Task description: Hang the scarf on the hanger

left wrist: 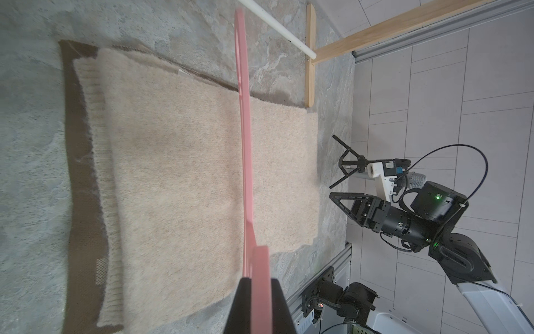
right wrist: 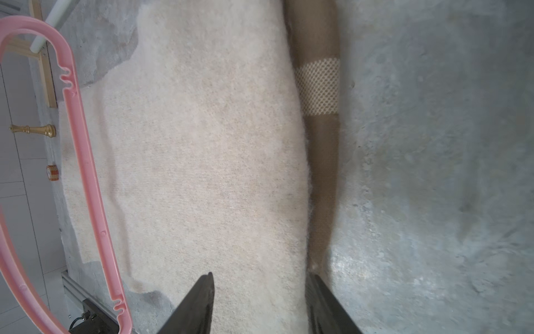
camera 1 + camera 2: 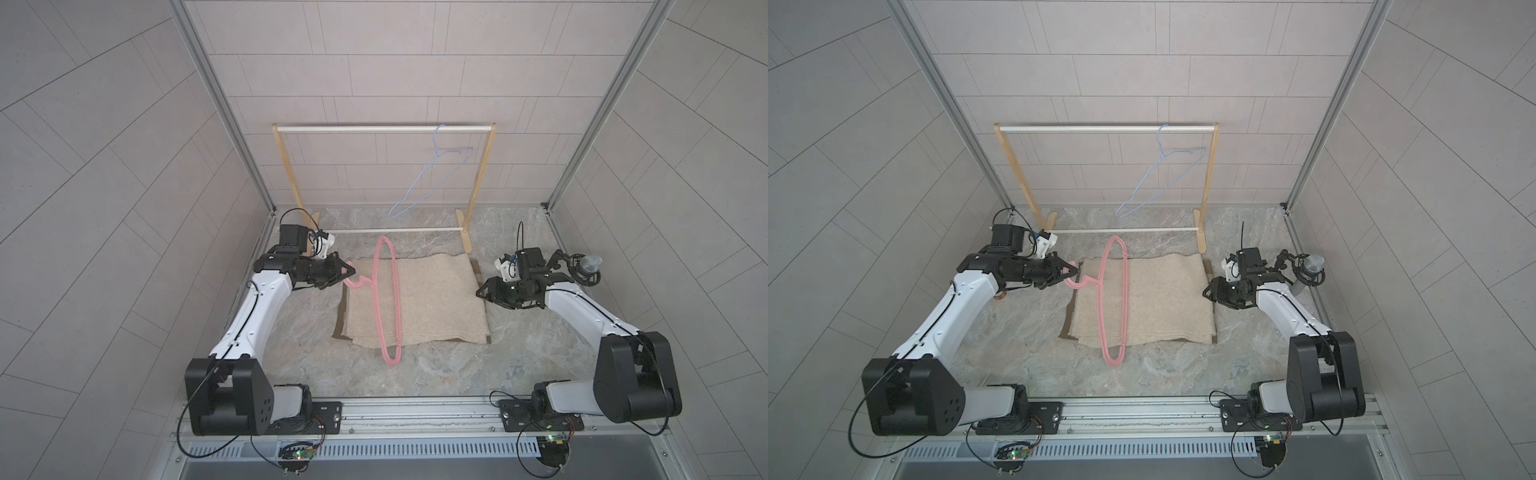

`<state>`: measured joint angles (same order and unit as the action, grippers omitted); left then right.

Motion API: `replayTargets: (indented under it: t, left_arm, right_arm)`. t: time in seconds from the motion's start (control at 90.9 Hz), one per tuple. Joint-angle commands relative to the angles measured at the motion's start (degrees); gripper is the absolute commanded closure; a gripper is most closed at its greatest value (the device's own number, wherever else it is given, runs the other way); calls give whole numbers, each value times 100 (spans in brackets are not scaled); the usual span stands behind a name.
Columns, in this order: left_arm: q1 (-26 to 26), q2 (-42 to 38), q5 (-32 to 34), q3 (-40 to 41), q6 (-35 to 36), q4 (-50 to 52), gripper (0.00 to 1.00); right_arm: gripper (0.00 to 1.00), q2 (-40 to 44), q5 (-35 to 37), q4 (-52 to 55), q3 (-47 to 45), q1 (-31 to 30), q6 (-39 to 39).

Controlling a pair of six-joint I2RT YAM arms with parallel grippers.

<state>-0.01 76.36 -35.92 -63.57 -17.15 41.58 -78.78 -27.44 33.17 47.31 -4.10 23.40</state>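
Note:
The beige scarf (image 3: 436, 299) (image 3: 1167, 299) lies folded flat on the marble table, with a brown border showing along its edges (image 2: 320, 162). A pink plastic hanger (image 3: 390, 362) (image 3: 1112, 362) stands on edge across the scarf's left part. My left gripper (image 3: 351, 272) (image 1: 261, 279) is shut on the hanger's hook. The hanger's frame (image 1: 245, 144) runs away from the jaws over the scarf (image 1: 179, 173). My right gripper (image 3: 482, 291) (image 2: 260, 277) is open just above the scarf's right end, its jaws apart over the fabric (image 2: 208, 144).
A wooden rack with a white rail (image 3: 386, 129) stands at the back of the table, and a blue wire hanger (image 3: 432, 174) hangs from it. The rack's lower rail (image 3: 395, 229) runs just behind the scarf. A microphone (image 3: 590, 264) sits behind the right arm.

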Motion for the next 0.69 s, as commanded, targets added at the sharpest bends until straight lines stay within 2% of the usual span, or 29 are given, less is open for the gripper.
replayTargets:
  t: [0.0,0.429,0.682]
  left_arm:
    - [-2,57,-62,1,118,-105,100]
    - [-16,211,-77,44,150,-133,100]
    - [-15,183,-90,61,149,-133,100]
  right_arm:
    - [46,-173,-217,-208,-78,5,175]
    - [44,-847,-565,-627,-153,6,535]
    - [37,-788,65,-575,-190,14,511]
